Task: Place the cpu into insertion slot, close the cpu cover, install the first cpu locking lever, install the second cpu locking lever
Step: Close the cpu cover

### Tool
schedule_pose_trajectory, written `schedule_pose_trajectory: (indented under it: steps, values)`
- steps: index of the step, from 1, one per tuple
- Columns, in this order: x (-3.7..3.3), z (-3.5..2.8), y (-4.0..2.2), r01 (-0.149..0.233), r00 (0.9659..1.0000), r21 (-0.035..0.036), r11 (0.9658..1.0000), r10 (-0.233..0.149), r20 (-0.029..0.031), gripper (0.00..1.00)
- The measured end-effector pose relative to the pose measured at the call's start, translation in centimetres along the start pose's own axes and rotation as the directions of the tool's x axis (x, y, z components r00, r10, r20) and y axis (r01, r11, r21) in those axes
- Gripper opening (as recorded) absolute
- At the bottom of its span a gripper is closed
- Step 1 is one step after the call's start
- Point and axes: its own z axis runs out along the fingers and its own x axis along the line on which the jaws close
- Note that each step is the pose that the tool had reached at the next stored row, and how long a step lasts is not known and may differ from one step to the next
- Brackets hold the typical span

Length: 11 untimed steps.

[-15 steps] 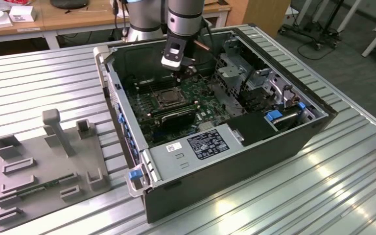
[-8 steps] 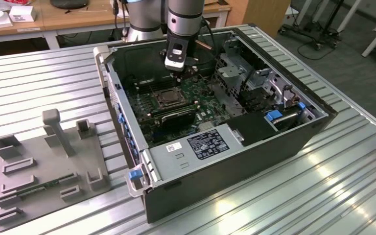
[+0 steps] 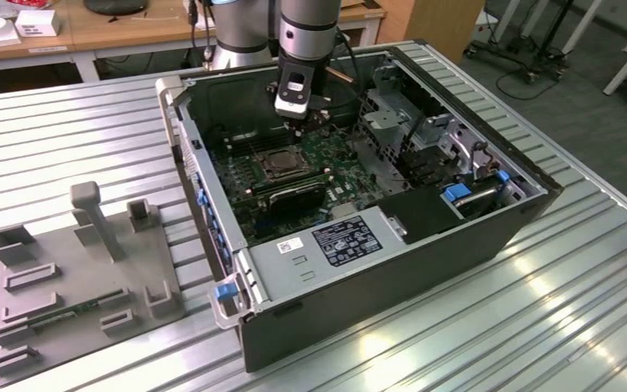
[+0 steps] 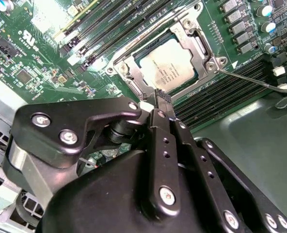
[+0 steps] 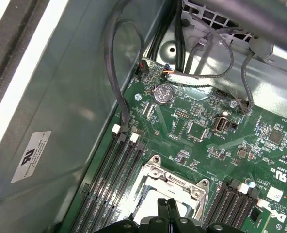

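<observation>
The cpu (image 4: pixel 170 65) lies flat in the insertion slot (image 3: pixel 282 163) on the green board inside the open computer case. The cpu cover (image 4: pixel 129 73), a silvery frame, lies down around the chip's edges. A thin locking lever (image 4: pixel 252 80) runs from the socket's corner out over the black memory slots. My gripper (image 4: pixel 160 94) is shut with nothing between its fingers, and its tips sit at the cover's edge. In the exterior view the gripper (image 3: pixel 304 122) hangs just behind the socket. The first wrist view shows the fingertips (image 5: pixel 163 206) over the cover frame (image 5: pixel 175 180).
Case walls (image 3: pixel 199 163) enclose the board. A drive cage (image 3: pixel 423 139) stands at the exterior view's right, and black cables (image 5: pixel 117 73) hang along the rear wall. Long memory slots (image 4: pixel 109 26) flank the socket. A grey fixture plate (image 3: pixel 74 278) lies on the slatted table.
</observation>
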Motion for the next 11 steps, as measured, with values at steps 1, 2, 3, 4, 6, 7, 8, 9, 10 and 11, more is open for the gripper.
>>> schedule_pose_trajectory:
  steps: [1,2,3,4,6,7,8,9,10,11]
  values:
    - [0.0,0.0,0.0,0.0,1.0,0.0001,1.0,0.0,0.0,0.11]
    - [0.0,0.0,0.0,0.0,1.0,0.0,1.0,0.0,0.0,0.11]
    - [0.0,0.0,0.0,0.0,1.0,0.0,1.0,0.0,0.0,0.11]
    - [0.0,0.0,0.0,0.0,1.0,-0.0001,1.0,0.0,0.0,0.11]
    - [0.0,0.0,0.0,0.003,1.0,0.0001,1.0,-0.003,-0.0001,0.11]
    - [0.0,0.0,0.0,0.008,1.0,0.0003,1.0,-0.008,-0.0003,0.11]
    - [0.0,0.0,0.0,0.015,0.9999,0.0006,0.9999,-0.015,-0.0006,0.11]
    - [0.0,0.0,0.0,0.024,0.9997,0.001,0.9997,-0.024,-0.0008,0.11]
    - [0.0,0.0,0.0,0.033,0.9994,0.0013,0.9994,-0.033,-0.0012,0.11]
    - [0.0,0.0,0.0,0.044,0.999,0.0018,0.999,-0.044,-0.0016,0.11]
